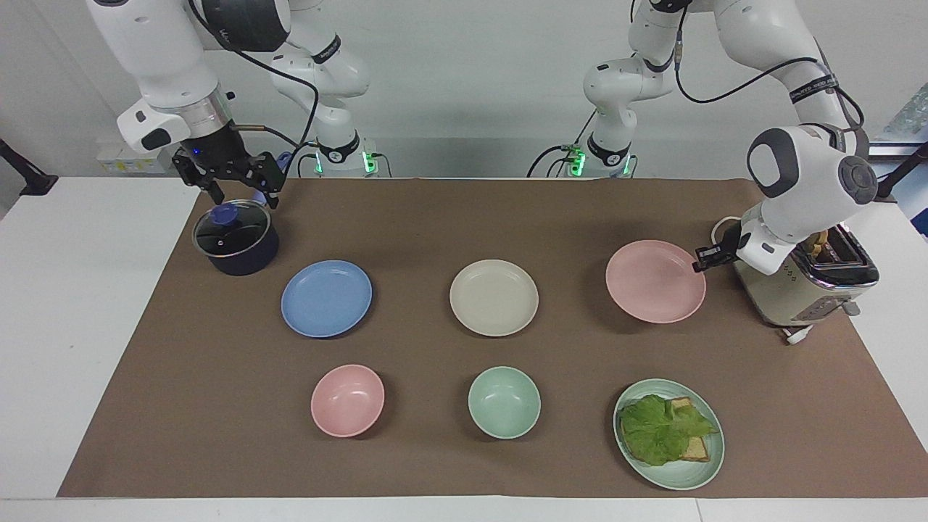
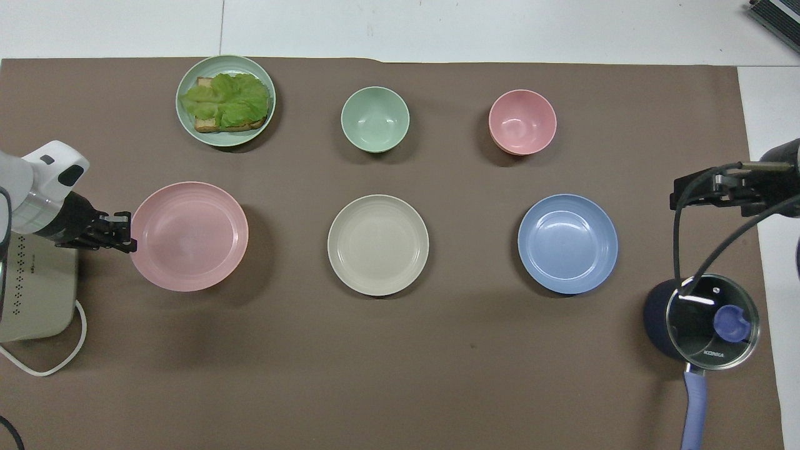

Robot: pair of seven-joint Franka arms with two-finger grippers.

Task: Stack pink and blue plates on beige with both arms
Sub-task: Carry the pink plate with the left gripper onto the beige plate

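The pink plate (image 1: 655,281) (image 2: 189,235) hangs above the mat, held level by its rim at the left arm's end of the table. My left gripper (image 1: 702,259) (image 2: 125,230) is shut on that rim, beside the toaster. The beige plate (image 1: 494,297) (image 2: 378,244) lies in the middle of the mat. The blue plate (image 1: 326,298) (image 2: 567,243) lies toward the right arm's end. My right gripper (image 1: 241,188) (image 2: 709,190) waits open high above the mat, beyond the lidded pot, holding nothing.
A cream toaster (image 1: 805,283) stands at the left arm's end. A dark pot with a glass lid (image 1: 235,237) sits nearer the robots than the right gripper. Farther from the robots lie a pink bowl (image 1: 347,400), a green bowl (image 1: 504,402) and a green plate with lettuce toast (image 1: 668,433).
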